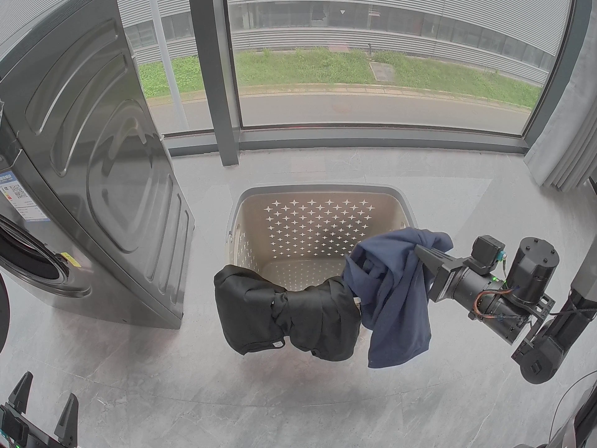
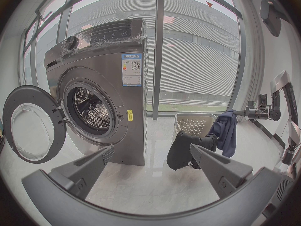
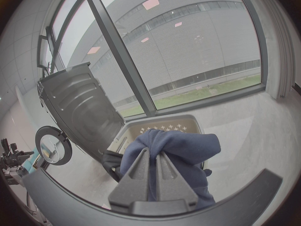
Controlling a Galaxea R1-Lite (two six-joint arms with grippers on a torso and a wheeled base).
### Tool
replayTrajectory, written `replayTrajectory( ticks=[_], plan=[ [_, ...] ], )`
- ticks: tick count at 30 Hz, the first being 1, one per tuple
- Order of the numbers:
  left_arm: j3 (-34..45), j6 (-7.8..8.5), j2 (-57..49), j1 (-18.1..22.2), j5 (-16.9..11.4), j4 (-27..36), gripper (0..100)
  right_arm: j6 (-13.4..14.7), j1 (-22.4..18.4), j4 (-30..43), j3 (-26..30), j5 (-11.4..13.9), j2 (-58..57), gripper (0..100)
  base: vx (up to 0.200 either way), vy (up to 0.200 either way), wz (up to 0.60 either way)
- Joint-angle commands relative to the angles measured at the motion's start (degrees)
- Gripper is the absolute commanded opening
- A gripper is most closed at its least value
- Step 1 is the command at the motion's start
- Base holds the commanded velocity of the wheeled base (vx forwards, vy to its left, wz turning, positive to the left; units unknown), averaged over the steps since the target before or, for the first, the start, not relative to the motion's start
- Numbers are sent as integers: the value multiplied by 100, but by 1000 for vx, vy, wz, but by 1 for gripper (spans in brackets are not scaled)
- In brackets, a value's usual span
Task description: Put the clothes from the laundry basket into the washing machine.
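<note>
Right gripper [image 1: 421,253] first: held a bunched fold of the soft navy-blue cloth garment [image 1: 392,300] pinched tight, hanging limp at the near right corner of the beige perforated plastic laundry basket [image 1: 317,189]. Had the left gripper [image 2: 150,148] spread wide, empty, low, facing the grey metal washing machine [image 2: 103,88]. Judged the cloth light and floppy; best taken by a gathered bunch.

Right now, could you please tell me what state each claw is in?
Left claw: open, holding nothing.
Right claw: closed on the blue garment.
</note>
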Motion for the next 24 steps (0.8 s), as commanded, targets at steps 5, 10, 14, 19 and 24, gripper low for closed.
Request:
replayTrajectory(
  ticks=[5, 10, 14, 19, 24],
  plan=[
    [92, 3, -51, 1, 4, 0, 100, -98, 312, 40, -206, 39, -747, 0, 0, 0, 0],
    [92, 11, -51, 1, 4, 0, 100, -274, 611, 700, -487, 48, -1336, 0, 0, 0, 0],
    [92, 20, -51, 1, 4, 0, 100, -274, 707, 1139, -566, 39, -1758, 0, 0, 0, 0],
    [92, 29, -51, 1, 4, 0, 100, -265, 716, 1315, -637, 22, -1969, 0, -200, 0, 0],
    [92, 20, -51, 1, 4, 0, 100, -256, 716, 1297, -549, -5, -1916, 0, -200, 0, 0]
  ],
)
